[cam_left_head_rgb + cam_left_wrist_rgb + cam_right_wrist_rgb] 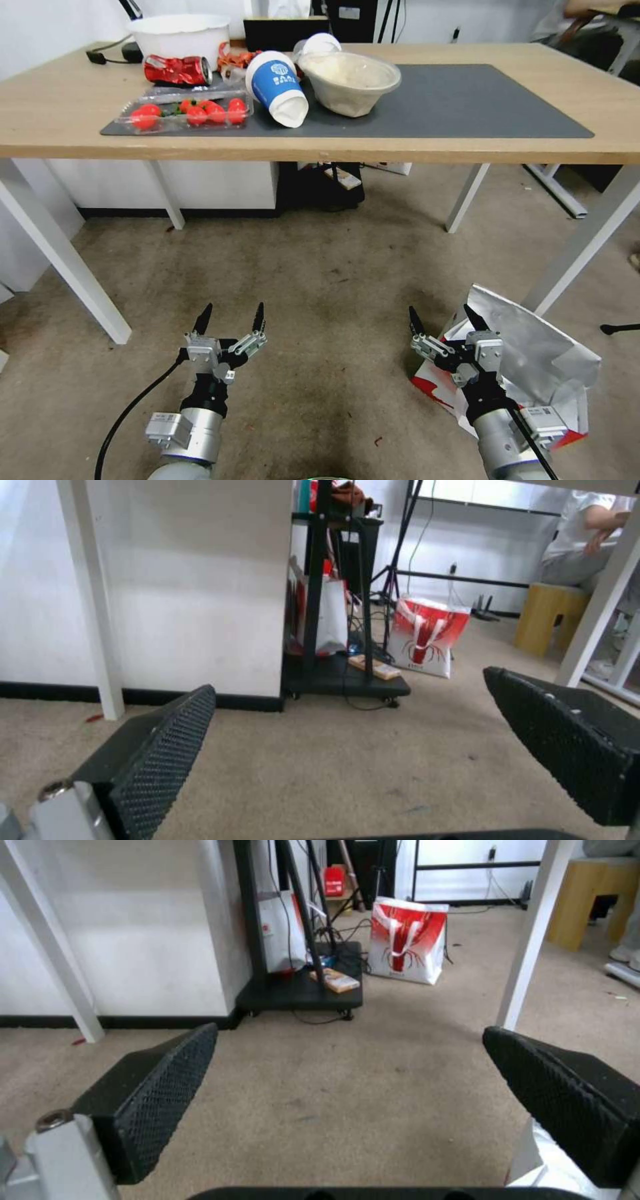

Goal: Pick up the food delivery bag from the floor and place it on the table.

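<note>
Clearly your right gripper (448,319) hung wide open and empty, like the left gripper (231,319), over the food delivery bag (533,353) at the frame's lower right, which looked light, crushable and slippery-lined, best taken by its stiffer rim.

Bare floor (320,280) lies open ahead of both grippers, between the counter's white legs (67,267). On the counter (467,150), the right part of the dark mat (480,100) is free, while its left part is crowded by a tomato tray (183,113), a tipped blue cup (277,87) and a bowl (350,80).

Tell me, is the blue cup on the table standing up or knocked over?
Knocked over. The blue cup lies on its side on the table, its white base facing the front edge.
</note>
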